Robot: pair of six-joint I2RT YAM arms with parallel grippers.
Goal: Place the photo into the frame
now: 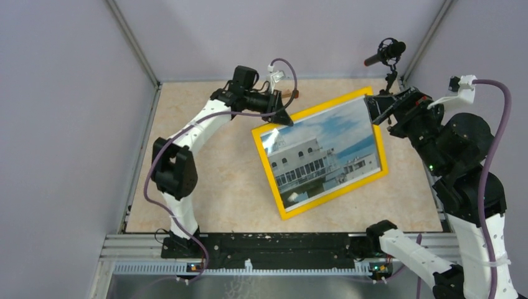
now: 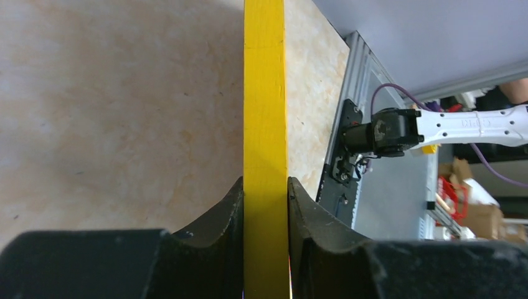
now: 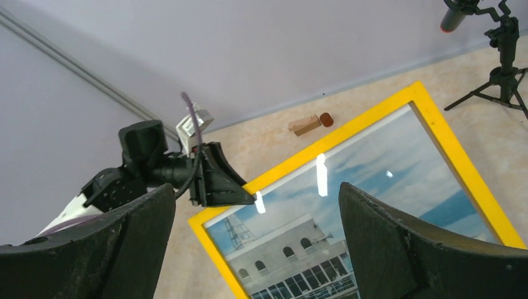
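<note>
- Beige speckled tabletop (image 1: pixel 212 187), lavender walls on three sides, metal rail along near edge.
- Top view: the frame (image 1: pixel 269 163) is a thin yellow-orange rectangle, flat matte bars, skewed counter-clockwise at mid-table.
- The photo (image 1: pixel 320 156) sits inside the frame opening; it shows a white multi-storey building with arched windows, blue sky and clouds, with a narrow white border and a glossy sheen.
- Left gripper (image 1: pixel 283 116) is at the frame's far-left corner; right gripper (image 1: pixel 377 107) is over the far-right corner.
- Black microphone (image 1: pixel 386 52) on a small tripod stands at the far right.
- Left wrist view: the frame is seen edge-on as a smooth yellow bar, with the two black moulded fingers (image 2: pixel 227 208) pressed on either side, clamped on it.
- Right wrist view: fingers (image 3: pixel 398 237) are spread wide with nothing between them touching, jaws apart above the photo.
- Glare streaks on the photo surface; the yellow corner runs up to the right.
- Small pale wooden block (image 3: pixel 304 125) and a brown round piece (image 3: pixel 325 118) lie just beyond the frame's far edge, near the wall.
</note>
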